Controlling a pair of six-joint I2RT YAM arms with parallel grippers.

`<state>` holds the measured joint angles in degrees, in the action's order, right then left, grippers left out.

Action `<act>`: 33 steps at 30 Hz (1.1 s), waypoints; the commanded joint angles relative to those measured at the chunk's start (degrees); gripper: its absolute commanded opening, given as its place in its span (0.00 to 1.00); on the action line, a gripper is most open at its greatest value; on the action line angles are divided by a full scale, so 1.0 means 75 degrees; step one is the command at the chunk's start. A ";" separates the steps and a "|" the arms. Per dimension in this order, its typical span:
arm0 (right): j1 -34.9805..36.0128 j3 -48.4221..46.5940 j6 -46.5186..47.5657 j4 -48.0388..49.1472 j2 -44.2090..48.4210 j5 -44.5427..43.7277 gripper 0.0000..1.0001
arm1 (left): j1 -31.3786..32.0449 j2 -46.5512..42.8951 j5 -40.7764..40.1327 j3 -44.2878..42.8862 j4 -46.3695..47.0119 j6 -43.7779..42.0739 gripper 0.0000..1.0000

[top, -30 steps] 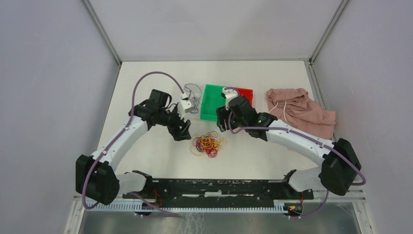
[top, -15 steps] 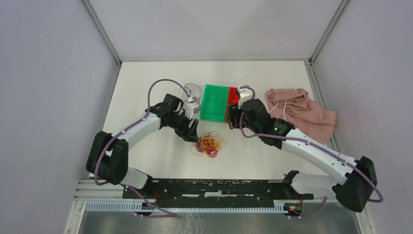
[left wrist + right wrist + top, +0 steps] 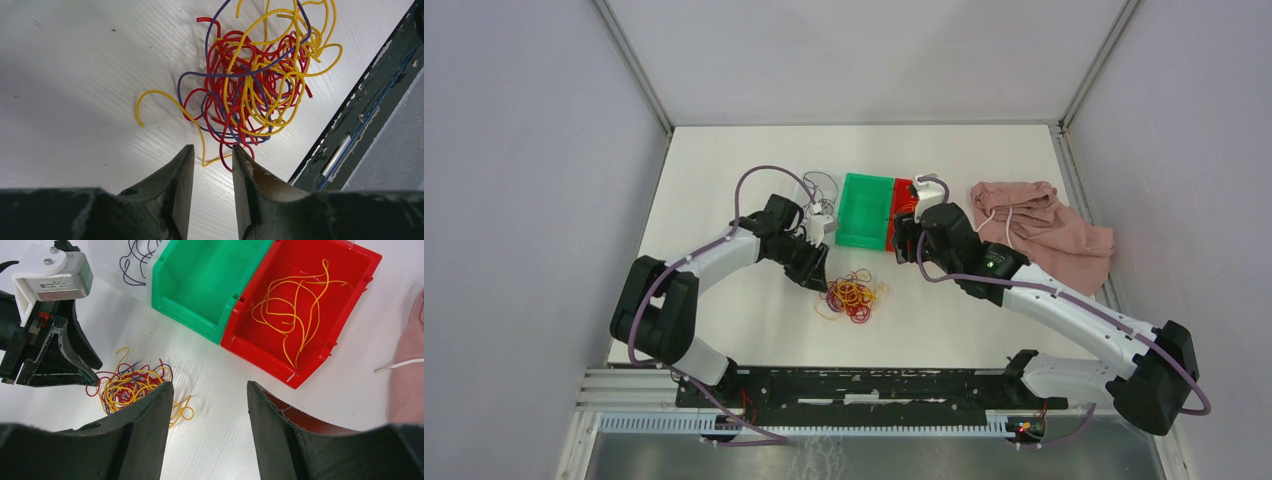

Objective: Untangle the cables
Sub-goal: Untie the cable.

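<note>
While the L gripper [image 3: 212,151] hangs low w/ jaws a narrow gap apart, nothing clamped, one loose yellow end [image 3: 203,156] lies right at that gap. Just beyond, the cables [image 3: 255,85] sit in a red/yellow/purple clump on the table [image 3: 75,75], near side of the green bin [image 3: 200,275]. R gripper [image 3: 210,390], jaws wide & empty, hovers far-right of the clump, by the red bin [image 3: 350,305] w/ yellow strands [image 3: 290,310] inside. Wires look light, springy, slick. Prob. best to pinch one free end, not the clump, else the whole lot lifts.
</note>
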<state>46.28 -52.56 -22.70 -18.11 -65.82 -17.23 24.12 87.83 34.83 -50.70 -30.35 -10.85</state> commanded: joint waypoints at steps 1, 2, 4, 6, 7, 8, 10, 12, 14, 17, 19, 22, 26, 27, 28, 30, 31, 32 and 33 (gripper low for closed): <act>-0.0019 -0.0050 -0.0001 0.0142 0.0018 -0.0240 0.62 | 0.0008 0.0026 0.0416 -0.0357 -0.0140 -0.0452 0.40; -0.0019 -0.0042 -0.0005 0.0147 0.0010 -0.0255 0.62 | 0.0011 0.0056 0.0399 -0.0363 -0.0104 -0.0512 0.38; -0.0019 0.0007 -0.0036 0.0220 -0.0004 -0.0257 0.62 | 0.0017 0.0180 0.0278 -0.0401 -0.0057 -0.0545 0.34; -0.0018 0.0091 -0.0120 0.0312 -0.0001 -0.0241 0.62 | 0.0030 0.0308 0.0185 -0.0461 -0.0027 -0.0566 0.29; -0.0019 0.0124 -0.0160 0.0351 0.0005 -0.0225 0.63 | 0.0048 0.0353 0.0133 -0.0470 0.0001 -0.0611 0.25; -0.0019 0.0147 -0.0211 0.0372 0.0011 -0.0213 0.63 | 0.0078 0.0390 0.0052 -0.0471 0.0035 -0.0694 0.22; -0.0019 0.0165 -0.0242 0.0401 0.0018 -0.0170 0.63 | 0.0171 0.0396 -0.0238 -0.0449 0.0102 -0.0890 0.15; -0.0025 0.0157 -0.0254 0.0425 0.0042 -0.0113 0.63 | 0.0290 0.0371 -0.0583 -0.0493 0.0090 -0.1127 0.12; -0.0119 0.0186 -0.0352 0.0529 0.0115 0.0142 0.64 | 0.0485 0.0172 -0.1105 -0.0608 0.0009 -0.1477 0.05; -0.0395 0.0318 -0.0568 0.1081 0.0227 0.1541 0.66 | 0.0731 -0.0455 -0.1706 -0.0915 -0.0216 -0.2069 0.03; -0.0428 0.0317 -0.0631 0.1388 0.0184 0.2176 0.68 | 0.0894 -0.0927 -0.1880 -0.1233 -0.0560 -0.2608 0.03; -0.0440 0.0249 -0.0676 0.1731 -0.0012 0.2970 0.70 | 0.1235 -0.1633 -0.2171 -0.1618 -0.1126 -0.3349 0.03; -0.0440 0.0325 -0.0777 0.2451 -0.0277 0.3818 0.73 | 0.1641 -0.2217 -0.2513 -0.2039 -0.1676 -0.4046 0.03; -0.0440 0.0387 -0.0812 0.2831 -0.0358 0.4033 0.74 | 0.1726 -0.2345 -0.2617 -0.2086 -0.1693 -0.4181 0.03; -0.0440 0.0442 -0.0871 0.2993 -0.0386 0.4195 0.74 | 0.1808 -0.2456 -0.2710 -0.2133 -0.1695 -0.4351 0.03; -0.0440 0.0454 -0.0993 0.3398 -0.0531 0.4453 0.75 | 0.1915 -0.2730 -0.2747 -0.2157 -0.1696 -0.4668 0.03; -0.0440 0.0421 -0.1036 0.3500 -0.0586 0.4596 0.75 | 0.1964 -0.2844 -0.2746 -0.2168 -0.1680 -0.4758 0.03; -0.0440 0.0398 -0.1089 0.3596 -0.0619 0.4727 0.75 | 0.2008 -0.2949 -0.2748 -0.2195 -0.1644 -0.4775 0.03; -0.0440 0.0380 -0.1128 0.3708 -0.0648 0.4885 0.75 | 0.2054 -0.3054 -0.2715 -0.2235 -0.1628 -0.4760 0.03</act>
<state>43.00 -49.25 -28.95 0.58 -69.97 12.27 38.44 67.68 16.10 -65.32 -41.32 -40.71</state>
